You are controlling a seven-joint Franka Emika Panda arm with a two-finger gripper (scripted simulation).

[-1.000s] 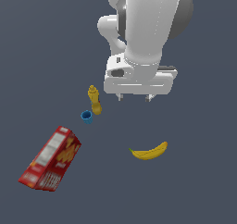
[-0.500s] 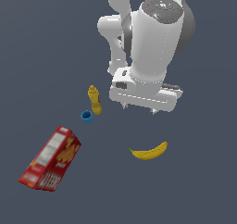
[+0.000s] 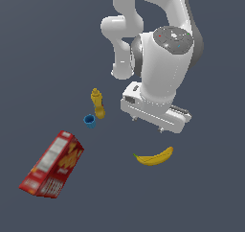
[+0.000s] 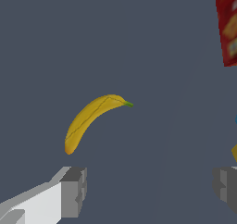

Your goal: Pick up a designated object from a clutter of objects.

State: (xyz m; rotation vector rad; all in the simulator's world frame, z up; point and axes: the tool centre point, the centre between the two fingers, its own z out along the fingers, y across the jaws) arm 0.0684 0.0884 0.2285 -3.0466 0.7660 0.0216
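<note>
The gripper (image 4: 150, 190) hangs above the floor with its two fingers (image 4: 74, 191) spread wide apart and nothing between them, and the banana (image 3: 154, 157) lies flat on the dark floor (image 3: 201, 197) just below it, free of any contact. Well apart toward the exterior view's left, the yellow bottle (image 3: 98, 103) stands upright with the little blue cup (image 3: 89, 121) just beside it, and the red box (image 3: 52, 165) sits tilted nearer the camera

cracker box (image 4: 227, 24): cut by wrist edge | bottle (image 4: 234, 152): sliver only
</note>
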